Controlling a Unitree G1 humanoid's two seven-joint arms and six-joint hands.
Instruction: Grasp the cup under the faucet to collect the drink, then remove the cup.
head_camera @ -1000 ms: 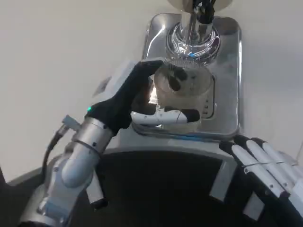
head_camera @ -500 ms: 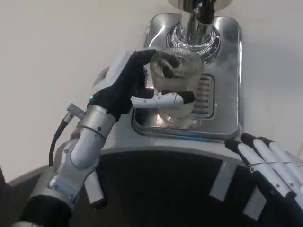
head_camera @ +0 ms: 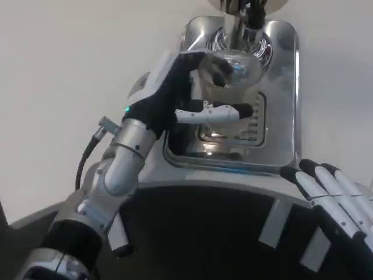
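A clear glass cup (head_camera: 228, 81) is held up above the shiny steel drip tray (head_camera: 280, 116), close under the chrome faucet (head_camera: 243, 17) at the top. My left hand (head_camera: 175, 99) grips the cup from its left side, with fingers (head_camera: 224, 112) wrapped across the front of the glass. What the cup holds is not visible. My right hand (head_camera: 332, 192) rests low at the bottom right, fingers held straight side by side and nothing in them.
The drip tray has a slotted grate (head_camera: 233, 137) in its middle. White table (head_camera: 70, 70) spreads to the left and right (head_camera: 341, 87) of the tray. A dark curved edge of my body (head_camera: 198, 233) fills the bottom.
My left hand has carried the cup level, back toward the faucet. The right hand has barely shifted.
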